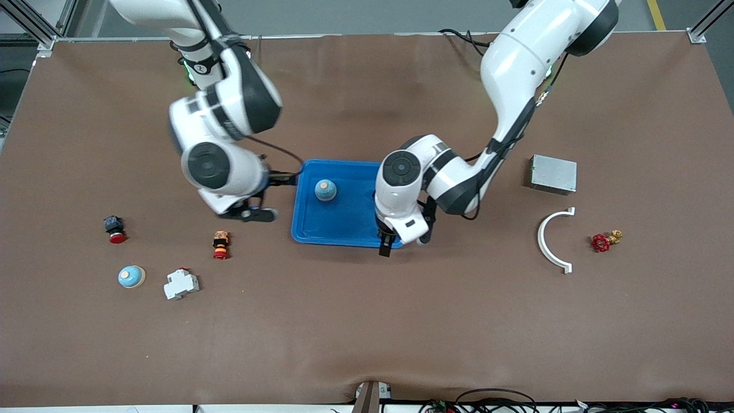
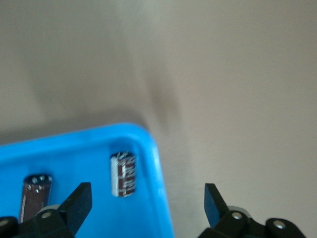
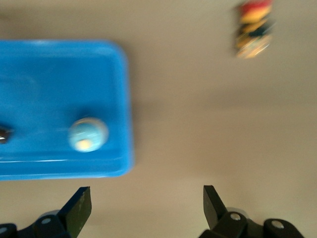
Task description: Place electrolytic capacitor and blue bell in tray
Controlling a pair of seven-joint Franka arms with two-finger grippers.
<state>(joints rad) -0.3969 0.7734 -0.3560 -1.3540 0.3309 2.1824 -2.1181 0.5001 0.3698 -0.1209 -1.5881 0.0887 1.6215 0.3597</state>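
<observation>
The bright-blue tray (image 1: 344, 221) lies mid-table. A blue bell (image 1: 325, 190) sits in it, and it also shows in the right wrist view (image 3: 87, 134). A striped electrolytic capacitor (image 2: 124, 174) lies in the tray's (image 2: 74, 153) corner, with a second cylinder (image 2: 35, 196) beside it. Both are hidden under the left hand in the front view. My left gripper (image 1: 391, 245) is open and empty over the tray corner nearest the front camera at the left arm's end (image 2: 146, 206). My right gripper (image 1: 255, 214) is open and empty above the table beside the tray (image 3: 49, 74), toward the right arm's end (image 3: 146, 206).
A second blue bell (image 1: 131, 276), a white breaker (image 1: 181, 284), an orange-red switch (image 1: 221, 244) and a red push button (image 1: 114, 228) lie toward the right arm's end. A grey metal box (image 1: 553, 174), a white curved piece (image 1: 553, 241) and a red valve (image 1: 603, 241) lie toward the left arm's end.
</observation>
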